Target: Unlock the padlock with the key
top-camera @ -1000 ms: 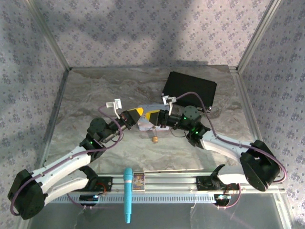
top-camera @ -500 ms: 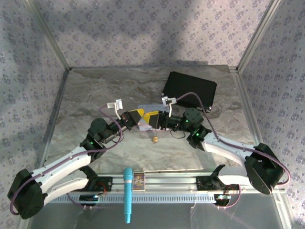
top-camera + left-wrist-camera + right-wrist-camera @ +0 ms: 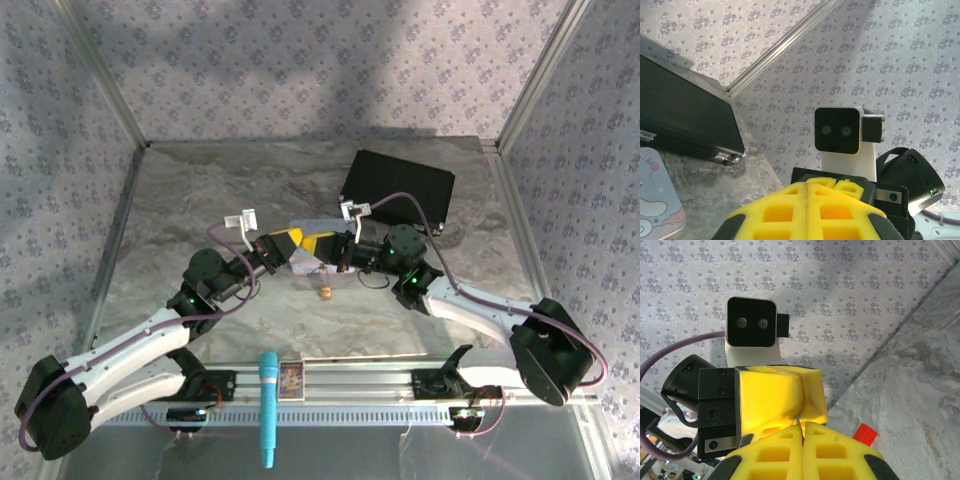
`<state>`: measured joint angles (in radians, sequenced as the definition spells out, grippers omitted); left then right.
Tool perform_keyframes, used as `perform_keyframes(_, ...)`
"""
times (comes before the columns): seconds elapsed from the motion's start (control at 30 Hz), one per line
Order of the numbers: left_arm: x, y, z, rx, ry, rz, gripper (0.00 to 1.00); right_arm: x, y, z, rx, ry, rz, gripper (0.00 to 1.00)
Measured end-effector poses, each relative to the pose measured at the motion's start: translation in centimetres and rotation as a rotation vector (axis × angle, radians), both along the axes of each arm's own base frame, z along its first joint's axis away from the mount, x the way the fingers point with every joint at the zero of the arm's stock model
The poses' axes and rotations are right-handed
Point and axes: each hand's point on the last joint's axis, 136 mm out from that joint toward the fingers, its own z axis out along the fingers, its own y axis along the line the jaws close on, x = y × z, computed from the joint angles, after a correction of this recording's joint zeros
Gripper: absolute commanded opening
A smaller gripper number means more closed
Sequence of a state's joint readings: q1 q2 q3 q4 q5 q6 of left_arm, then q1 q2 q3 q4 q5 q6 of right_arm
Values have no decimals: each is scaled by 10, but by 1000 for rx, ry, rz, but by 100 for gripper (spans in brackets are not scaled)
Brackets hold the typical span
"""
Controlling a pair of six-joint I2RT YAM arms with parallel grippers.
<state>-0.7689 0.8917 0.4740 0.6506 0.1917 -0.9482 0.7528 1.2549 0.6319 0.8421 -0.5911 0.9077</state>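
The padlock [image 3: 325,292], a tiny brass lump, lies on the marble table just in front of the two grippers, with nothing touching it. My left gripper [image 3: 299,252] [image 3: 806,187] and right gripper [image 3: 319,250] [image 3: 801,427] meet tip to tip above the table, both with jaws pressed together. A thin grey metal sliver, seemingly the key [image 3: 798,420], sticks out of the right gripper's seam and runs into the seam of the left gripper's yellow fingers [image 3: 775,395]. From the left wrist view the key is hidden.
A pale lavender tin [image 3: 306,226] [image 3: 655,200] lies under the grippers. A black case [image 3: 398,188] [image 3: 680,120] sits behind them at the right. A small red block [image 3: 865,434] rests on the table. A blue microphone-like toy [image 3: 268,405] lies on the near rail.
The right gripper has closed where its tips meet the left gripper's tips, covering most of the tin. The left arm and the padlock have stayed put.
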Motion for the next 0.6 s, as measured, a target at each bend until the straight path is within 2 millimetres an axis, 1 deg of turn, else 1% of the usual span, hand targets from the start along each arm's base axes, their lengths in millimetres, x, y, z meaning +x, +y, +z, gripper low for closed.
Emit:
perform_keyframes(0.13,0,0,-1,3,3,2,0,0,0,-1,-2,0,-1,0)
perform_keyframes(0.2,1,0,-5,16,15,7,0,1,-2,-5,-6,5,-4,0)
perform_keyframes(0.23,1,0,-8,25,25,11,5,1,-2,-7,-9,12,-5,0)
perform_keyframes(0.27,2,0,-12,37,37,16,25,1,-3,-10,-14,18,-7,0)
perform_keyframes(0.3,3,0,-17,55,50,26,48,1,-4,-14,-20,24,-9,0)
perform_keyframes(0.33,5,3,-21,69,66,45,61,2,-4,-17,-26,30,-12,0)
perform_keyframes(0.4,13,11,-31,101,104,108,84,4,-7,-20,-34,39,-25,0)
perform_keyframes(0.47,18,19,-38,127,133,158,98,8,-12,-22,-44,52,-49,0)
perform_keyframes(0.5,20,23,-41,146,152,185,100,11,-15,-24,-51,61,-65,0)
perform_keyframes(0.6,27,34,-51,211,209,258,100,18,-25,-34,-82,90,-115,0)
